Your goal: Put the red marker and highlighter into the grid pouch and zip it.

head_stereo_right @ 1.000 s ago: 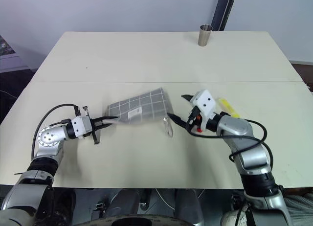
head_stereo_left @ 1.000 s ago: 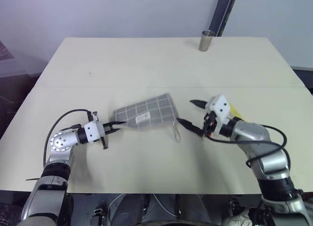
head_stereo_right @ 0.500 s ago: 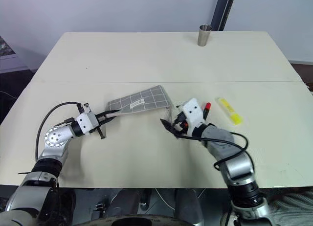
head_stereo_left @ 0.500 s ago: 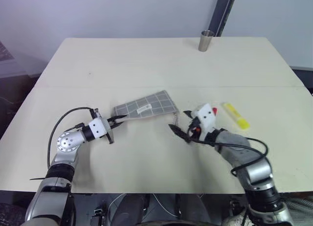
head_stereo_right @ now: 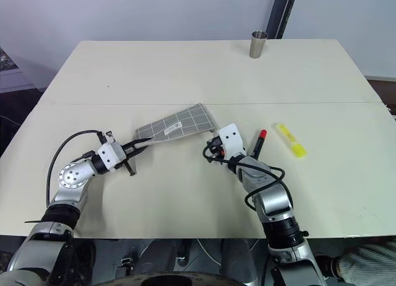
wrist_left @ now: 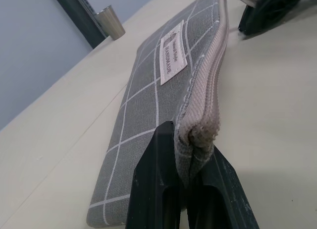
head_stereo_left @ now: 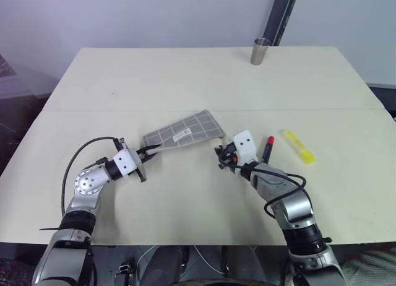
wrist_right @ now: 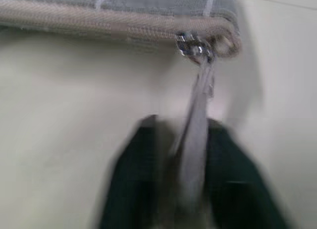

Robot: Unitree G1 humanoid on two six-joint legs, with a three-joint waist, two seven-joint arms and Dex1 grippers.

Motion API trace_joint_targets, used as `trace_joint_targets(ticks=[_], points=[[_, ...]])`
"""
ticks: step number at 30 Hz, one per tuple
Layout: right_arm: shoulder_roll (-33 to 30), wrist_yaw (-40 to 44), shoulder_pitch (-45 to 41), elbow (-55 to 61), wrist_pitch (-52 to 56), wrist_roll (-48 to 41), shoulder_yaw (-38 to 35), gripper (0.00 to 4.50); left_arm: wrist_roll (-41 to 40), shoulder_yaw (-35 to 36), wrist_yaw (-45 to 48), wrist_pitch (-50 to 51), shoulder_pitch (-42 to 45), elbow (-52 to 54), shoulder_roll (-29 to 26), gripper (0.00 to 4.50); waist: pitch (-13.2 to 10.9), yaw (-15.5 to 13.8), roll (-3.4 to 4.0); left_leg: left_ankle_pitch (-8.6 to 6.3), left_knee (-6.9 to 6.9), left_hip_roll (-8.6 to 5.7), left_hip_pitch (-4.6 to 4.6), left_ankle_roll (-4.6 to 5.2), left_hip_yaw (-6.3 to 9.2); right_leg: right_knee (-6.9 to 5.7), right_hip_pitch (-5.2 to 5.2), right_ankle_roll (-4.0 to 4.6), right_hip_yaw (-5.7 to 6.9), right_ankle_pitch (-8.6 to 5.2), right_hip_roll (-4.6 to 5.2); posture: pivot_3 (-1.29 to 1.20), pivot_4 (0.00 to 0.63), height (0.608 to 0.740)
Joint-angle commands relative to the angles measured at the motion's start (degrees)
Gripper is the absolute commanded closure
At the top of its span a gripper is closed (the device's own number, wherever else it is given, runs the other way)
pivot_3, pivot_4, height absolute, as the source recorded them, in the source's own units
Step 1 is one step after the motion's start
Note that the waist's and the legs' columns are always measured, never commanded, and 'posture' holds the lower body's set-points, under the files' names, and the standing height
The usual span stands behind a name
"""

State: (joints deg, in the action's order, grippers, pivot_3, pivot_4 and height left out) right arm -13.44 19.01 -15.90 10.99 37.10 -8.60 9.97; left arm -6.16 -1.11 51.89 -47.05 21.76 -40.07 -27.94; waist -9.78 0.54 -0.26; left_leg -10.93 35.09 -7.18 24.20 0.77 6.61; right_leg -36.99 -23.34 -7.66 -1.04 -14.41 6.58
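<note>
The grid pouch [head_stereo_left: 183, 132] lies at mid-table, its near left corner lifted a little. My left gripper [head_stereo_left: 149, 153] is shut on the pouch's left end, and its fingers [wrist_left: 158, 189] pinch the fabric there. My right gripper [head_stereo_left: 221, 157] sits at the pouch's right end, closing on the pale pull cord [wrist_right: 197, 121] that hangs from the zipper slider [wrist_right: 192, 42]. The zipper looks closed along its length. The red marker [head_stereo_left: 268, 148] lies on the table just right of my right hand. The yellow highlighter [head_stereo_left: 299, 145] lies further right.
A metal cup [head_stereo_left: 262, 51] stands at the table's far edge. A seam [head_stereo_left: 93, 110] crosses the pale tabletop [head_stereo_left: 185, 82] behind the pouch. A dark pole [head_stereo_left: 281, 13] rises behind the cup.
My right gripper moved left and down to the pouch's right end and began closing on the pull cord. The marker and highlighter came out from behind that arm. The left hand stayed put.
</note>
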Motion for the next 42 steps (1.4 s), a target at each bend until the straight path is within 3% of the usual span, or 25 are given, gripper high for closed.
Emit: trace_joint_targets(ticks=[1, 5, 11, 15, 23, 30, 34, 40, 42], points=[[-3.89, 1.69, -2.70, 1.45, -2.71, 6.23, 6.30, 4.47, 1.95, -2.09, -1.72, 1.56, -0.84, 2.13, 1.71, 4.50, -0.01, -0.08, 0.01, 0.00, 0.00, -0.02, 0.00, 0.00, 0.00, 0.00, 0.00, 0.00, 0.01, 0.00, 0.01, 0.00, 0.150, 0.740], [-6.01, 6.31, -5.65, 1.06, -7.17, 9.72, 12.84, 4.47, 3.91, -3.09, -3.70, 2.84, -0.47, 4.23, 3.08, 4.50, -0.01, 0.05, 0.01, 0.00, 0.00, -0.03, 0.00, 0.00, 0.00, 0.00, 0.01, -0.01, 0.03, -0.01, 0.05, 0.00, 0.150, 0.740], [-9.17, 12.76, -10.64, -4.04, -14.66, 13.79, 16.62, 4.47, 4.81, -4.54, -4.18, 4.52, 1.27, 5.65, 4.15, 4.50, -0.02, -0.08, -0.02, 0.00, 0.04, -0.07, 0.01, 0.00, 0.01, 0.02, 0.05, -0.03, 0.06, -0.01, 0.07, 0.00, 0.150, 0.740], [-10.82, 19.93, -16.34, -8.97, -25.44, 17.82, 21.74, 4.47, 7.70, -6.73, -5.46, 5.51, 3.39, 6.90, 5.51, 4.50, -0.03, 0.01, -0.03, 0.00, 0.02, -0.07, 0.02, 0.00, 0.01, 0.04, 0.03, -0.04, 0.07, -0.01, 0.07, 0.00, 0.150, 0.740], [-4.92, 24.26, -24.00, -18.19, -34.47, 23.17, 26.13, 4.47, 8.57, -8.60, -6.65, 7.27, 6.94, 8.62, 7.24, 4.50, -0.08, 0.32, -0.06, 0.02, 0.00, -0.02, 0.06, 0.00, 0.06, -0.01, -0.06, -0.04, 0.10, 0.00, -0.04, 0.00, 0.150, 0.740], [-2.55, 24.22, -25.06, -21.33, -37.43, 25.85, 25.26, 4.47, 9.17, -8.68, -7.25, 7.94, 8.53, 8.20, 7.27, 4.50, -0.09, 0.15, -0.05, 0.02, -0.04, -0.02, 0.08, -0.02, 0.08, -0.02, -0.10, -0.04, 0.10, 0.00, -0.07, 0.00, 0.150, 0.740], [-6.22, 23.14, -21.25, -17.84, -36.81, 26.39, 21.82, 3.20, 8.90, -7.82, -7.25, 8.10, 7.57, 8.76, 5.54, 4.50, -0.09, 0.14, -0.06, 0.01, -0.04, -0.03, 0.10, -0.02, 0.10, -0.01, -0.11, -0.03, 0.09, 0.00, -0.07, 0.00, 0.150, 0.740], [-11.70, 20.21, -11.66, -5.68, -35.10, 28.21, 17.46, 0.23, 9.01, -6.98, -8.95, 7.54, 6.83, 9.59, 4.28, 4.50, -0.10, -0.08, -0.05, 0.01, -0.04, -0.04, 0.13, -0.03, 0.11, -0.01, -0.11, -0.03, 0.08, 0.00, -0.06, 0.00, 0.150, 0.740], [-12.37, 19.24, -8.29, -1.13, -33.19, 27.47, 14.55, 0.23, 9.05, -6.82, -9.49, 7.61, 6.71, 9.44, 3.89, 4.50, -0.10, -0.04, -0.05, 0.01, -0.04, -0.04, 0.14, -0.03, 0.10, -0.01, -0.11, -0.04, 0.07, 0.00, -0.05, 0.00, 0.150, 0.740]])
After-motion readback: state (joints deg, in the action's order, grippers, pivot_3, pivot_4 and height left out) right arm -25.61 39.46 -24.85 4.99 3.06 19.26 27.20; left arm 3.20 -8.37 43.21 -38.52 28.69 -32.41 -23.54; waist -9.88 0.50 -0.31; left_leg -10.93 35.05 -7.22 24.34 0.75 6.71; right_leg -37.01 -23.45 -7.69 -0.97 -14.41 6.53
